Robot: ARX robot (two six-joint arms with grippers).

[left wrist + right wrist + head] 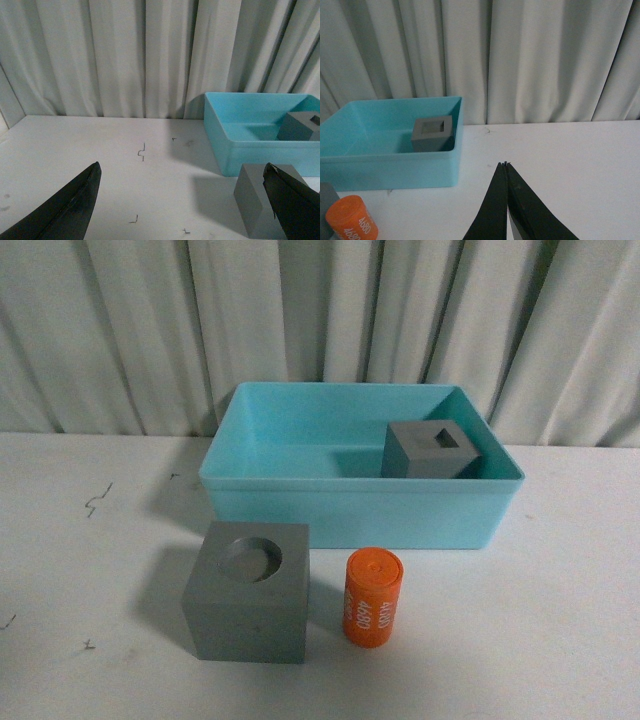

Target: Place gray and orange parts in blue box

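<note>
Inside the blue box (330,515), only one part is held: the gray cube with a square recess (430,452), set toward the right side. On the white table (520,640) in front of the box, the gray cube with a round recess (250,605) and the upright orange cylinder (372,597) are placed just beside each other. The left gripper (181,167) is seen with jaws spread wide; the right gripper (506,165) with jaws pressed together.

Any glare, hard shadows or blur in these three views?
Front view: even, soft light, no glare; round-recess gray cube and blue box cast soft shadows to their left. Left wrist view: open left gripper shows as dark, soft-edged silhouettes. Right wrist view: shut right gripper equally dark; orange cylinder cropped at the frame edge.
</note>
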